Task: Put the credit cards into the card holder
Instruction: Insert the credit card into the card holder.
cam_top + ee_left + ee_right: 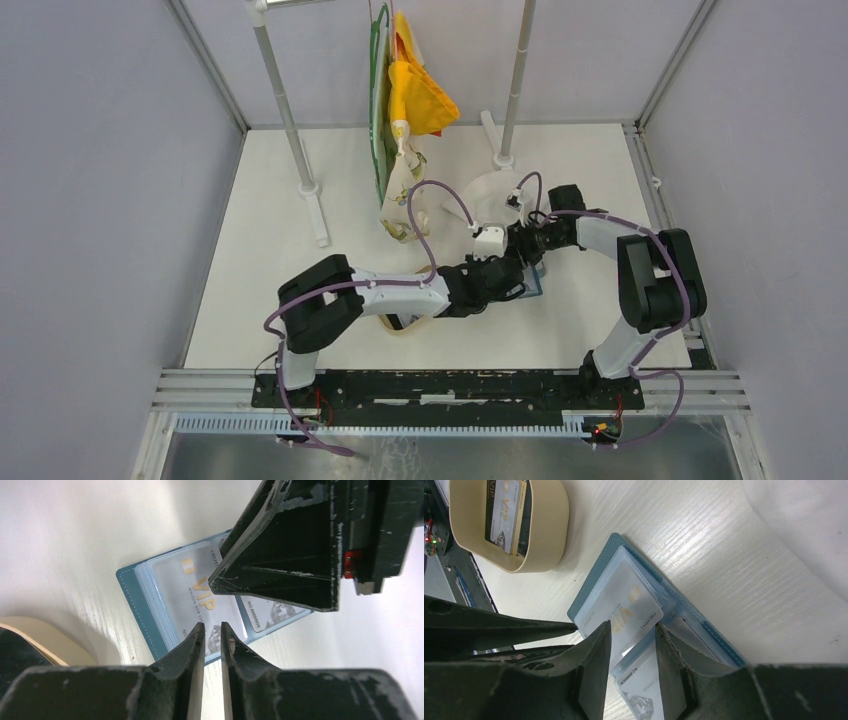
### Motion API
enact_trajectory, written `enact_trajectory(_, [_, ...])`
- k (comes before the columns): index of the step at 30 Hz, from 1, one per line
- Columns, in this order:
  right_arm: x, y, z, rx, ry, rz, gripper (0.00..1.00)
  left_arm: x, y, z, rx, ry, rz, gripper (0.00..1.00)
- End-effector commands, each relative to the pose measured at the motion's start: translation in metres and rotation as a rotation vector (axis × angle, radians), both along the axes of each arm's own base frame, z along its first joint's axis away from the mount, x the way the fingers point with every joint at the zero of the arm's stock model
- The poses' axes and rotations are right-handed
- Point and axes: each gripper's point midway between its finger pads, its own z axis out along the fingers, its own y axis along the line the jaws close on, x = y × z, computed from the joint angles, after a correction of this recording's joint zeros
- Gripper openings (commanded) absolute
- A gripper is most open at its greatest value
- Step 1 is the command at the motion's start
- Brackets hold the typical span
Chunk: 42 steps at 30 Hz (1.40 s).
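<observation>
Looking down on a white desk [260, 250] boxed in by grey walls [100, 200], with a pole rack [285, 110] and hanging yellow and green cloths [420, 95] at the far side. Hidden from above almost wholly under both arms: the open blue card holder [604, 587], flat on the desk, right of centre. Cut off at the picture's edge in the right wrist view: a tan tray [549, 530] carrying several credit cards [504, 515]. Showing through a clear sleeve of the holder: another credit card [624, 605], marked VIP. Right gripper [634, 665] part open, straddling a sleeve; contact hard to judge. Left gripper [212, 637] barely ajar, empty, at the holder's edge.
</observation>
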Motion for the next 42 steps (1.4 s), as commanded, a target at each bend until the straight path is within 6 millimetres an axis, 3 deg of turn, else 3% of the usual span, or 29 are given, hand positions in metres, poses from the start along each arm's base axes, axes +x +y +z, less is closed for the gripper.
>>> enact_trajectory(1, [0.010, -0.001, 0.018, -0.008, -0.119, 0.038, 0.44, 0.001, -0.009, 0.045, -0.115, -0.070, -0.043, 0.25])
enact_trajectory(8, [0.011, -0.004, 0.026, -0.024, -0.179, 0.058, 0.47, -0.005, 0.006, 0.068, -0.131, -0.121, -0.083, 0.29])
enact_trajectory(12, [0.008, -0.005, 0.021, -0.034, -0.160, 0.055, 0.47, -0.007, 0.013, 0.078, -0.126, -0.142, -0.104, 0.30])
enact_trajectory(19, [0.009, -0.009, 0.020, -0.062, -0.205, 0.079, 0.45, -0.015, 0.010, 0.086, -0.182, -0.142, -0.160, 0.31])
enact_trajectory(25, [0.003, -0.010, 0.019, -0.082, -0.323, 0.136, 0.29, -0.020, 0.007, 0.096, -0.272, -0.133, -0.207, 0.31])
enact_trajectory(30, [-0.003, -0.008, 0.005, -0.118, -0.275, 0.167, 0.15, -0.027, -0.001, 0.105, -0.410, -0.097, -0.324, 0.35])
enact_trajectory(36, [-0.005, -0.003, -0.010, -0.186, -0.255, 0.185, 0.11, -0.013, 0.017, 0.077, -0.429, -0.007, -0.279, 0.51])
enact_trajectory(42, [-0.006, -0.001, -0.017, -0.213, -0.242, 0.191, 0.10, -0.005, 0.028, 0.051, -0.413, 0.070, -0.234, 0.56])
